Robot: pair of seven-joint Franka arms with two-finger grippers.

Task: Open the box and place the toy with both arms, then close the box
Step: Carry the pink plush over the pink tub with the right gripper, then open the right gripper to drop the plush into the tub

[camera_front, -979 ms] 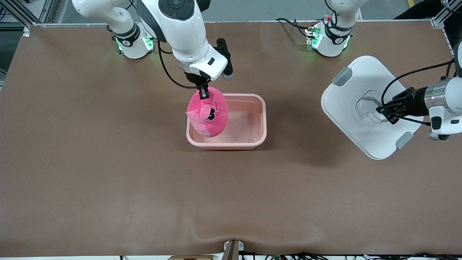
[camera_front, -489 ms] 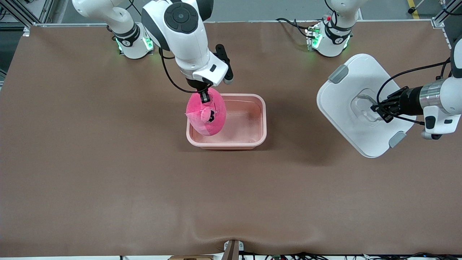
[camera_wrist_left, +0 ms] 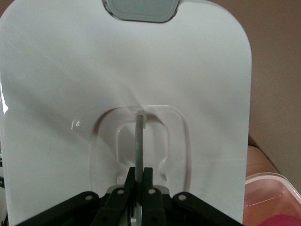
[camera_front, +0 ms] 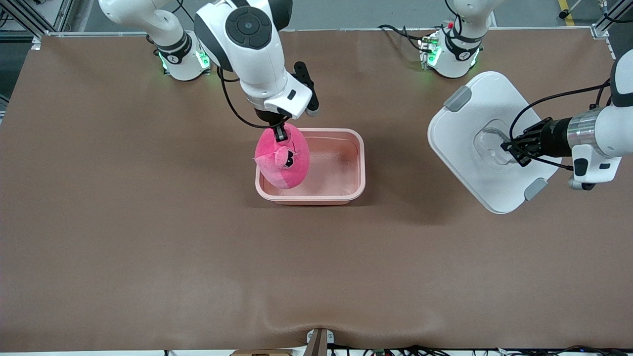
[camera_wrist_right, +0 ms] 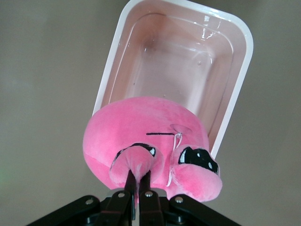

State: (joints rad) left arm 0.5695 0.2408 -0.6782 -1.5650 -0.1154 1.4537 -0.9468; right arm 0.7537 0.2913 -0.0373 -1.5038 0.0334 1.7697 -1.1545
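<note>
From my station I see the open box (camera_front: 310, 166), a pale pink tub, standing in the middle of the brown table (camera_front: 148, 237). Its white lid (camera_front: 472, 123) is off and is held up, tilted, toward the left arm's end of the table.

The right gripper (camera_front: 280, 132) hangs over the end of the box toward the right arm. It is clamped narrow on the toy (camera_front: 283, 160), a bright pink plush. In the front view the toy covers that end of the box, and I cannot tell from there if it touches the bottom. The right wrist view gives more: the gripper (camera_wrist_right: 137, 184) pinches a small pink flap of the toy (camera_wrist_right: 141, 129), and the dark face marks and a thin white thread are visible. The box (camera_wrist_right: 237, 89) appears under the toy, with its inside bare and shiny.

The left gripper (camera_front: 512, 149) comes in from the side and is closed on the clear handle in the recessed centre of the lid. The front view shows two grey clips on the lid, one (camera_front: 457, 99) nearer the robot bases and one (camera_front: 535, 189) nearer the camera. The left wrist view shows only one clip (camera_wrist_left: 140, 9), but there I see well how the gripper (camera_wrist_left: 138, 181) grips the thin handle bar (camera_wrist_left: 139, 141) edge-on. A corner of the box (camera_wrist_left: 270, 195) shows in this view too.
</note>
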